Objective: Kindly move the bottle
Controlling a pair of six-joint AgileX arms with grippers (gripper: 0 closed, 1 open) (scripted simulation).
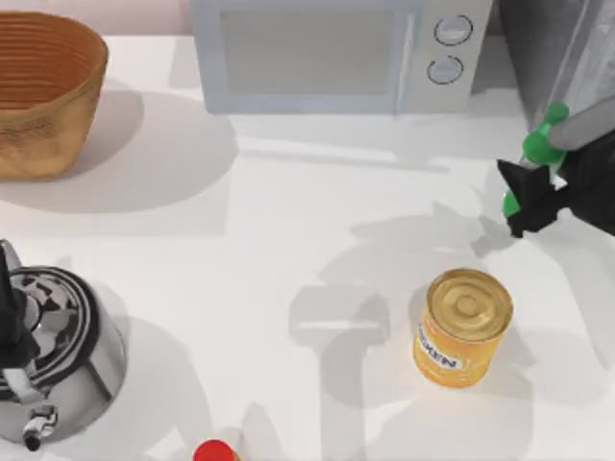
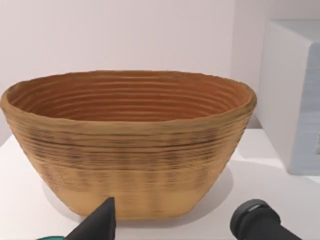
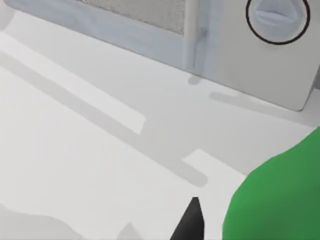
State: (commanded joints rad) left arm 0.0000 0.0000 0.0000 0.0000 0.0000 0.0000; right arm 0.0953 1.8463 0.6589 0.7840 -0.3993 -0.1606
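Observation:
The green bottle hangs at the table's right edge, just right of the microwave, lifted off the surface and tilted. My right gripper is shut on it, black fingers on either side of its green body. In the right wrist view the bottle bulges green, close beside one black fingertip. My left arm is parked at the far left. Both of its dark fingertips show in the left wrist view, facing the basket.
A yellow tin can stands on the table in front of the held bottle. A microwave lines the back, a wicker basket sits back left, a steel kettle front left, and a red-capped item at the front edge.

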